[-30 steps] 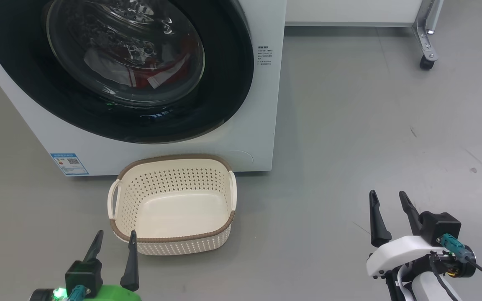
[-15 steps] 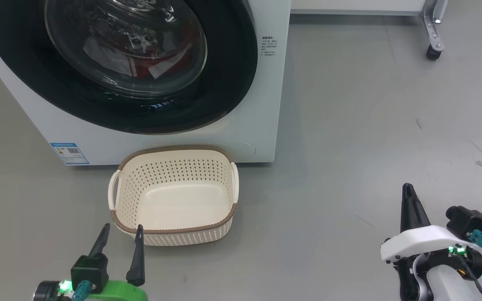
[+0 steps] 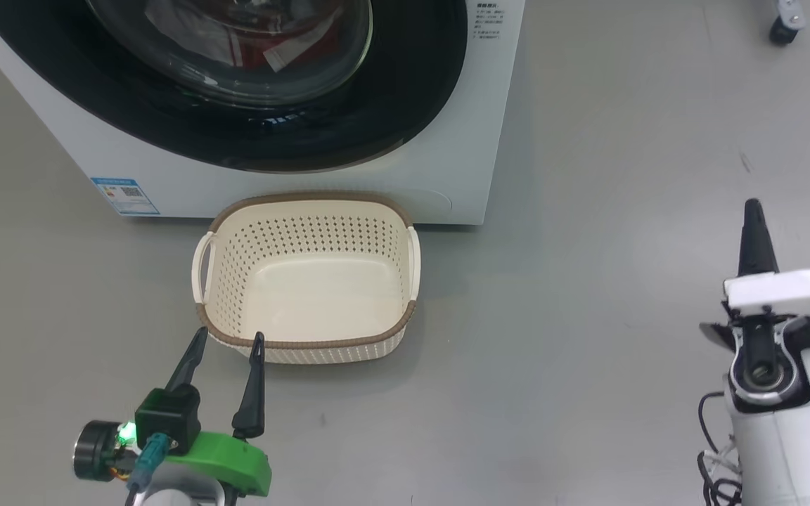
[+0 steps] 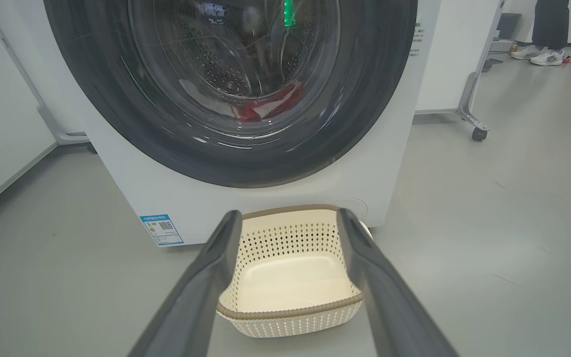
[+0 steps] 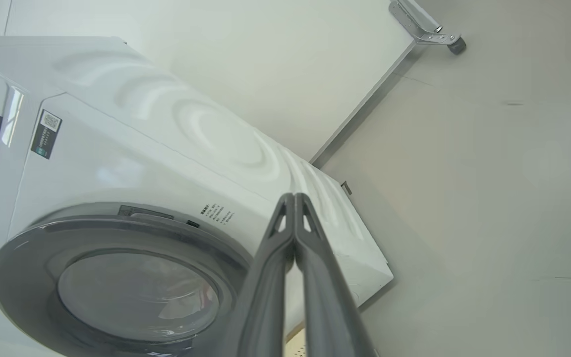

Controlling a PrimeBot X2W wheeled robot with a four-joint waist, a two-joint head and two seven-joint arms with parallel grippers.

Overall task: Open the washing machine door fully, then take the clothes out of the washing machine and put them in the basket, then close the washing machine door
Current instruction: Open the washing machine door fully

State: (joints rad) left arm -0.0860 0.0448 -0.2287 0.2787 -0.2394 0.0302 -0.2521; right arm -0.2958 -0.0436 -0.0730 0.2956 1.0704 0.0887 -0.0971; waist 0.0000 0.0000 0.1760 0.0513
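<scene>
- Head view: we see the door (image 3: 419,77) shut against the machine (image 3: 461,183), with red and white clothes (image 3: 250,46) behind its glass.
- We find the basket (image 3: 306,199) on the floor (image 3: 588,281), just beside the machine's front.
- Our left claw (image 3: 230,334) hovers open near the basket's near rim; the left wrist view has the basket between its spread fingers.
- Our right claw (image 3: 752,207) sits well right of the basket; the right wrist view shows it closed on nothing, tips together.
</scene>
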